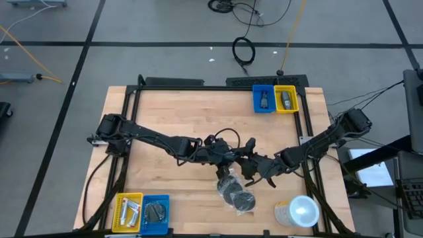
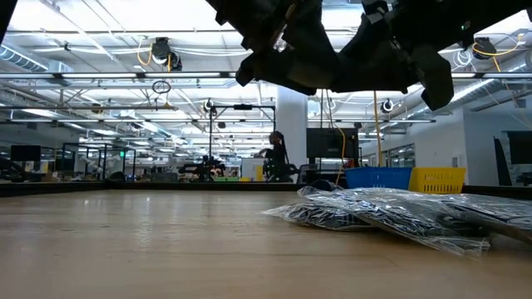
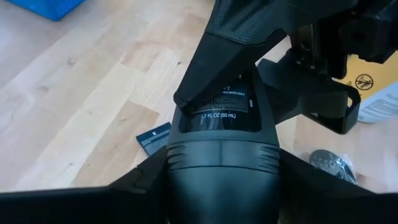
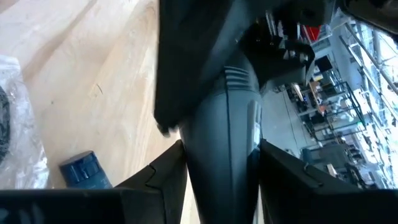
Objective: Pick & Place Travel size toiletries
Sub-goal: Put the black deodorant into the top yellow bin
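Note:
A small dark grey bottle (image 3: 221,118) with white print hangs above the middle of the table, between both grippers. My left gripper (image 3: 221,167) comes at it from the table's left and is opening around it. My right gripper (image 4: 221,158) comes from the right and is shut on it. In the high view the two meet, left gripper (image 1: 230,155) facing right gripper (image 1: 251,160). Dark round discs in clear wrap (image 1: 235,192) lie flat on the wood just nearer than the grippers. A small blue-labelled item (image 4: 87,169) lies on the table below. My left gripper is opening around the bottle's ribbed end (image 3: 217,155), one finger on each side. The fingers slant down from the table's left and lie along the bottle. The bottle is clear of the table. My right gripper has the bottle's smooth body (image 4: 217,174) between its two fingers, coming nearly level from the table's right, fingers along the bottle. One finger (image 3: 236,50) lies over the printed side. The bottle is off the table.
A large cup with a white lid (image 1: 301,211) stands at the near right. A blue bin (image 1: 263,99) and a yellow bin (image 1: 285,99) sit at the far right; a yellow bin (image 1: 129,211) and a blue bin (image 1: 156,213) sit at the near left, all holding items.

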Controlling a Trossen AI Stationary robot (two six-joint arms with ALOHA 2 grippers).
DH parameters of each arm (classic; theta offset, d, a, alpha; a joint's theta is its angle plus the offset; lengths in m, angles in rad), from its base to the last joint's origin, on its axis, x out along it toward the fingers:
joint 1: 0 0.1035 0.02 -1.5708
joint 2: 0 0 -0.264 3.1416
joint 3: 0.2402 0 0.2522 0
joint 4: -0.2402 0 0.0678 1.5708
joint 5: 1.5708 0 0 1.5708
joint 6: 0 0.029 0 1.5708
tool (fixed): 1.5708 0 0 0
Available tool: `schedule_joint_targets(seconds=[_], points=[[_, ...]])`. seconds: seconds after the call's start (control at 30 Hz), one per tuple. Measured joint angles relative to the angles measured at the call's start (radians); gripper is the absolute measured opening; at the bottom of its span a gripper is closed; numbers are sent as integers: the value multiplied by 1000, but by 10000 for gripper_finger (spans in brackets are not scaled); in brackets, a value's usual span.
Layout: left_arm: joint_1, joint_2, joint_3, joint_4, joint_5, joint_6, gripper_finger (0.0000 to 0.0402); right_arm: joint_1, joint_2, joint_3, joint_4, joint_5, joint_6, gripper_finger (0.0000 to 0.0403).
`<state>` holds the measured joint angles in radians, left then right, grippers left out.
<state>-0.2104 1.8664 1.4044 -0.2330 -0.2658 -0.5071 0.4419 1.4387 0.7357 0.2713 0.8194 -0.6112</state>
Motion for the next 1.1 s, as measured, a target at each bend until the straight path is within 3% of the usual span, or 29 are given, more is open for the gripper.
schedule_joint_targets(seconds=[0.17,0.33,0.5,0.73,1.0,1.1], points=[[-2,-1,0,-7,2,-7,319,0,0,-1,-28,32,9,154],[-2,-1,0,-10,5,-22,367,-2,-6,-2,-47,54,24,154],[-3,-19,1,-59,6,-27,365,-2,-8,-2,-65,133,43,154],[-22,-57,1,-174,-8,-47,339,-16,-94,-2,-258,235,201,153],[-42,-66,1,-181,-44,-48,313,-171,-283,-2,-637,251,661,153],[-50,-66,1,-177,-75,-48,306,-276,-340,-2,-800,185,853,153]])
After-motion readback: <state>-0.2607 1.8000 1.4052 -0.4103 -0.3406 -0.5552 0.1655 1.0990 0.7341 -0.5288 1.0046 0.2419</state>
